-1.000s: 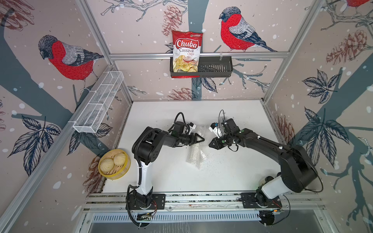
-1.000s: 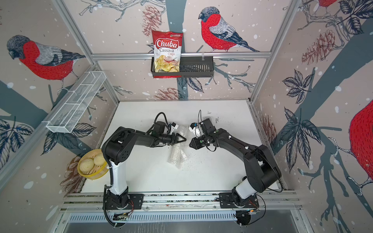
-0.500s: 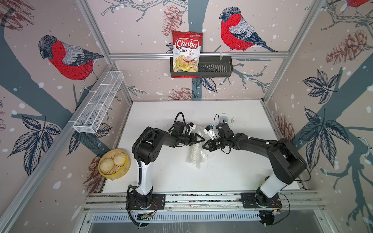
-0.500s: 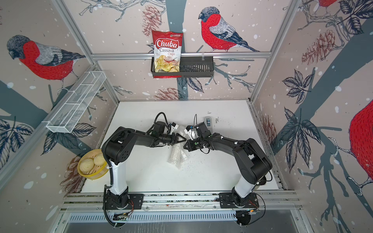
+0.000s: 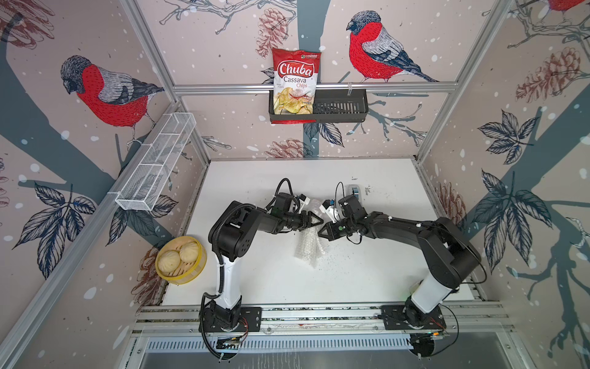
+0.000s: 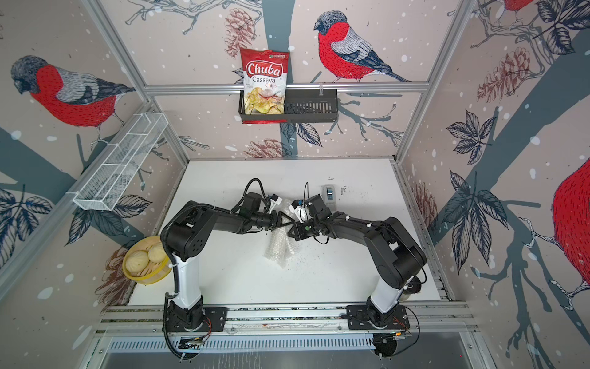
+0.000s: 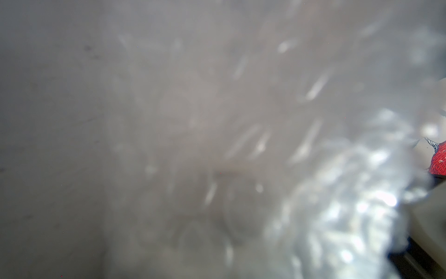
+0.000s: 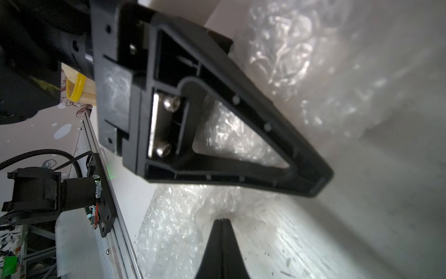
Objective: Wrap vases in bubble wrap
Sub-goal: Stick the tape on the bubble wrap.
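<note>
Table [image 5: 255,281]: white work surface.
Bubble wrap [image 5: 307,250]: crumpled bundle, mid-table, running from the two gripper tips down to the surface.
Left gripper [image 5: 320,220]: closed on the wrap's upper end.
Right gripper [image 8: 223,220]: fingers pressed together, tips touching the wrap; grip unclear.

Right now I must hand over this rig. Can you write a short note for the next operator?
Left gripper: shut on the wrap.
Right gripper: shut, tip at the wrap; grip unclear.
Wrap: crumpled, mid-table, under both grippers.
Vase: not visible, maybe inside the wrap.
Tape dispenser: on the table behind the right arm.
Done: wrap bunched up.
Left: check that the vase is covered, then close the wrap.
</note>
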Controlling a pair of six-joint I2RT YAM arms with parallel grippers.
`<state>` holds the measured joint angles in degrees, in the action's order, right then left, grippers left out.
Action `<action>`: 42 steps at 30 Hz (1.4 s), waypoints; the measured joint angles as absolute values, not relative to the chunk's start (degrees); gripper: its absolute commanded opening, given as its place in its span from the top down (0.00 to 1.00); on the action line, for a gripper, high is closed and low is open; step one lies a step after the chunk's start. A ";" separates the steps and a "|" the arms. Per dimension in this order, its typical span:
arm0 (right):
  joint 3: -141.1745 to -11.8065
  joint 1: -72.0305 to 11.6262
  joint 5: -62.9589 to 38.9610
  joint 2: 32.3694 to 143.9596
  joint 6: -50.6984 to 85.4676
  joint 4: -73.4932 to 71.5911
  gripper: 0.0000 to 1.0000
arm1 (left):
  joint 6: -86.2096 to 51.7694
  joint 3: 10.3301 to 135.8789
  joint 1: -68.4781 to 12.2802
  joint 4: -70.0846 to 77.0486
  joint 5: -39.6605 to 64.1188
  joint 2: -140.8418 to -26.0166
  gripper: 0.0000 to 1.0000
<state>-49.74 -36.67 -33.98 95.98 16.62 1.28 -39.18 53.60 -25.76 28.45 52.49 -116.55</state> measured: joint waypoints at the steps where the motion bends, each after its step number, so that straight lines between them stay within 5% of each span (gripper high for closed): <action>1: -48.69 -35.79 -33.93 95.37 16.64 0.93 0.95 | -39.29 53.49 -25.76 28.69 52.51 -116.55 0.75; 42: -50.50 -38.48 -31.16 98.61 19.84 -1.56 0.97 | -40.27 52.53 -25.30 30.11 52.53 -116.27 0.76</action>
